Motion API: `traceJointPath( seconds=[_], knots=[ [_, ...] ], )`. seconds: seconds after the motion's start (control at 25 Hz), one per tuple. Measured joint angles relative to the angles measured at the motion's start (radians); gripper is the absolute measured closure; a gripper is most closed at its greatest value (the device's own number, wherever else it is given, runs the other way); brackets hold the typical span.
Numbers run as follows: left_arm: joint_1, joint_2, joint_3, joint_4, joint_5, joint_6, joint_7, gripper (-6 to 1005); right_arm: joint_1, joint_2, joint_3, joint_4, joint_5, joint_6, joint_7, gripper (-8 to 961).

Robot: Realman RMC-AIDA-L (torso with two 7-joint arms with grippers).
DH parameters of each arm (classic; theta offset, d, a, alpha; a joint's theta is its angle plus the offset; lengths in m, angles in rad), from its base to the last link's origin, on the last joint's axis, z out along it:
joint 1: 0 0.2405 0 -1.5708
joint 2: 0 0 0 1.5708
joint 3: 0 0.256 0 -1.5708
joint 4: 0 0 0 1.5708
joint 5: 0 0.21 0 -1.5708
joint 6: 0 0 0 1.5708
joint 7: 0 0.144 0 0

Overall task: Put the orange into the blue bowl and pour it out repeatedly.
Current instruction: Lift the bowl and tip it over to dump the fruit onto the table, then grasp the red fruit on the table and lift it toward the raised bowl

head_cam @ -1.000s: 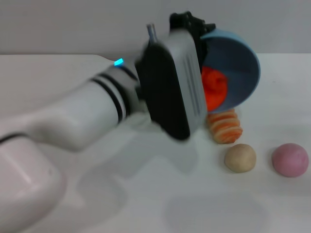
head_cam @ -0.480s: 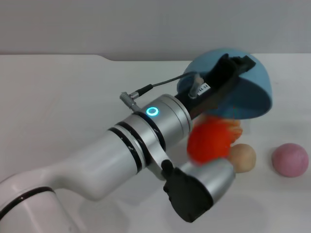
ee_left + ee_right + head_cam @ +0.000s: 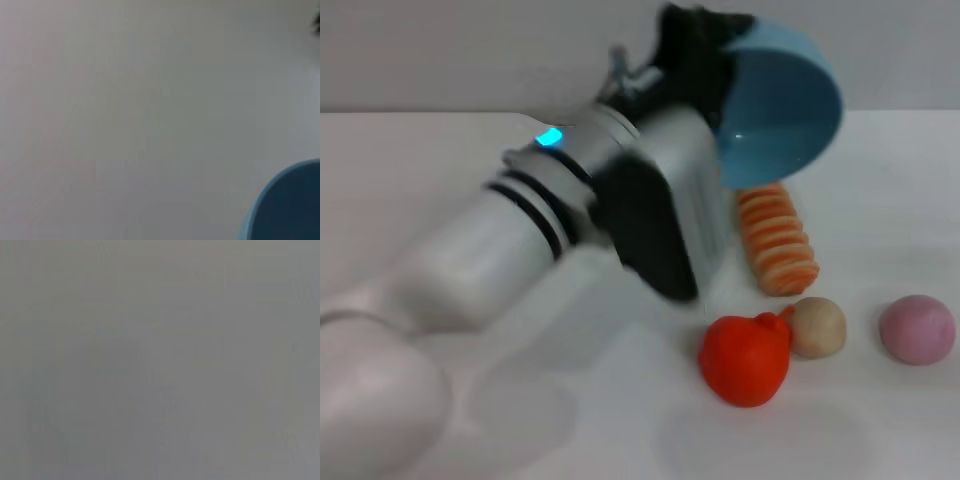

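White table [image 3: 420,170], matte and flat, carries everything. Left arm [image 3: 500,250], glossy white and silver with black bands, reaches across it. The left gripper [image 3: 705,45] is black and sits at the rim of the blue bowl [image 3: 775,105], holding it off the table; the jaws are clamped on the rim. Bowl is smooth, glossy, round and deep, tipped on its side with the opening facing the camera and slightly down; nothing inside it. A slice of its rim shows in the left wrist view [image 3: 285,210].

Below the jaws, on the table: ridged orange-and-cream bread loaf [image 3: 777,240], long axis running near to far. Nearer still, the orange [image 3: 745,358], round, stem nub pointing up-right, touching a smooth tan ball [image 3: 817,326]. Pink ball [image 3: 917,329] sits apart, to the right.
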Motion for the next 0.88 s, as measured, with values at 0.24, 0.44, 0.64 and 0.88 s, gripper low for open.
traceJointPath(
  seconds=[0.24, 0.44, 0.64, 0.88],
  knots=[
    [-0.042, 0.004, -0.217, -0.009, -0.302, 0.298, -0.147, 1000, 0.029, -0.001, -0.022, -0.092, -0.111, -0.001, 0.176, 387],
    [-0.124, 0.013, -0.456, -0.047, -0.285, 0.675, -0.495, 1000, 0.082, -0.002, -0.037, -0.195, -0.263, -0.003, 0.345, 387],
    [-0.254, 0.015, -0.593, -0.165, -0.106, 0.954, -0.786, 1000, 0.123, -0.006, -0.095, -0.355, -0.403, -0.003, 0.553, 388],
    [-0.314, 0.014, -0.602, -0.205, 0.077, 1.023, -0.982, 1001, 0.186, -0.023, -0.165, -0.563, -0.667, -0.106, 0.883, 387]
  ],
)
